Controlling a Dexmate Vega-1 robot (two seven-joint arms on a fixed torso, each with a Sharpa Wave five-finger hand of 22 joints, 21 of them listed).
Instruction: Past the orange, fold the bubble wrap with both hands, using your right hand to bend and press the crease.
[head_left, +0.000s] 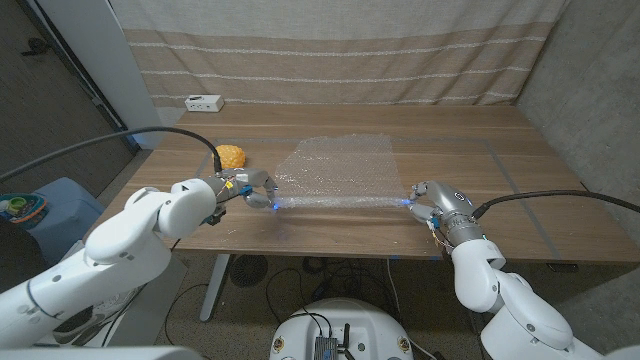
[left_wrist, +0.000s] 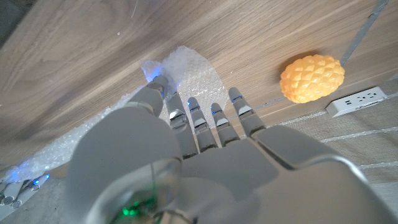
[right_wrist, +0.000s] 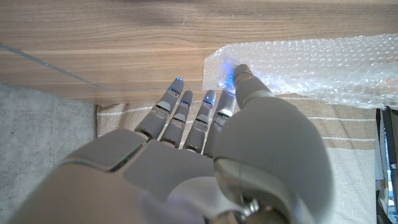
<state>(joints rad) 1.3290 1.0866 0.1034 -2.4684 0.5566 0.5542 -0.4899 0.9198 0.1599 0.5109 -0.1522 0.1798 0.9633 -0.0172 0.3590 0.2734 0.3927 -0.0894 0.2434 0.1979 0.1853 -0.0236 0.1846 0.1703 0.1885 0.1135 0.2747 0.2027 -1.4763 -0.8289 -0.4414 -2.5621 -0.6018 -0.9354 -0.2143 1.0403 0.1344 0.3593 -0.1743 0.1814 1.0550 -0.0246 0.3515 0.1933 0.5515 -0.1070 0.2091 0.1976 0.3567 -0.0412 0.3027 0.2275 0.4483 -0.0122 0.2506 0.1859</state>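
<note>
Wooden table (head_left: 520, 150) w/ bubble wrap (head_left: 340, 165) spread behind near edge, which is pinched at opposite corners by left hand (head_left: 245, 188) & right hand (head_left: 425, 200), orange (head_left: 231, 157) just behind left hand.

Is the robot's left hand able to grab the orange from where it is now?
Probably yes: the orange sits just beyond the left hand with bare table between, but that hand is pinching the bubble wrap.
</note>
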